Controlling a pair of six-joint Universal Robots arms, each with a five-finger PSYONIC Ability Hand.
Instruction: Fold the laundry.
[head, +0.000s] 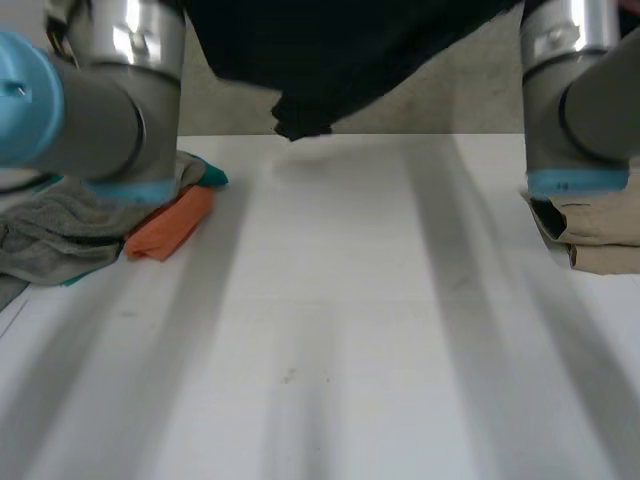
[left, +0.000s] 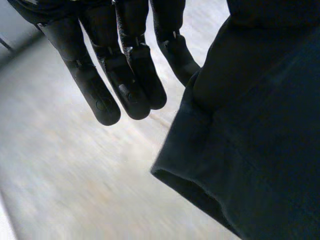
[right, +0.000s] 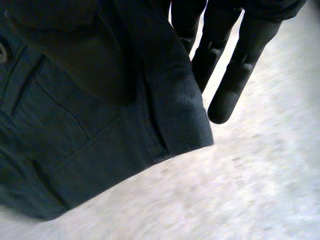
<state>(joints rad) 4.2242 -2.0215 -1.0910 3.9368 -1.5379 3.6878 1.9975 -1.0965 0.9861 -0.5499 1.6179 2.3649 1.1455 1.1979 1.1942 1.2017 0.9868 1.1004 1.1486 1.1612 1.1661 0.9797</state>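
Left hand (left: 125, 75) holds its fingers straight and close together, with the edge of a dark garment (head: 330, 50) caught at its thumb side. The right hand (right: 235, 65) grips the same way, its straight fingers beside a stitched hem. In the head view the white table (head: 350, 330) spreads below. The garment hangs bunched in the air over the table's far edge, between the two arms. A crumpled grey cloth (head: 60, 235) lies at the left, a folded beige cloth (head: 600, 235) at the right. A smaller orange cloth (head: 172, 225) rests against the grey one, and a teal scrap (head: 212, 175) peeks out just behind it.
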